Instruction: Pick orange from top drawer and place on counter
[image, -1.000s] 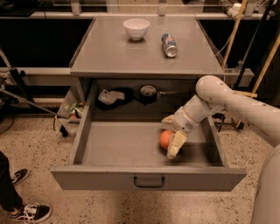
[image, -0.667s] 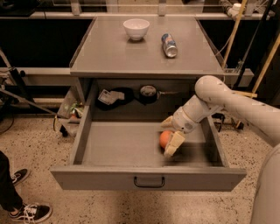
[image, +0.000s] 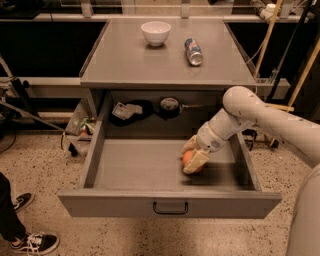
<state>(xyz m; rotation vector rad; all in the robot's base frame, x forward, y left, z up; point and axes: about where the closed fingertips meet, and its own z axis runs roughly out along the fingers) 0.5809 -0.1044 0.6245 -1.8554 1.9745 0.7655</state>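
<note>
The top drawer (image: 125, 202) is pulled wide open below the counter (image: 150, 65). The orange (image: 186, 158) lies on the drawer floor at the right of centre. My gripper (image: 188, 160) reaches down into the drawer from the right. Its two pale fingers (image: 196, 161) sit on either side of the orange and close on it. The orange still rests low in the drawer, partly hidden by the fingers. The white arm (image: 260, 112) crosses over the drawer's right side wall.
A white bowl (image: 155, 32) and a can lying on its side (image: 193, 51) are at the back of the counter. A packet (image: 125, 110) and a round dark object (image: 170, 105) lie in the back of the drawer. A person's shoes (image: 30, 242) are at the bottom left.
The fingers have drawn closer together around the orange. The arm and the orange have hardly shifted.
</note>
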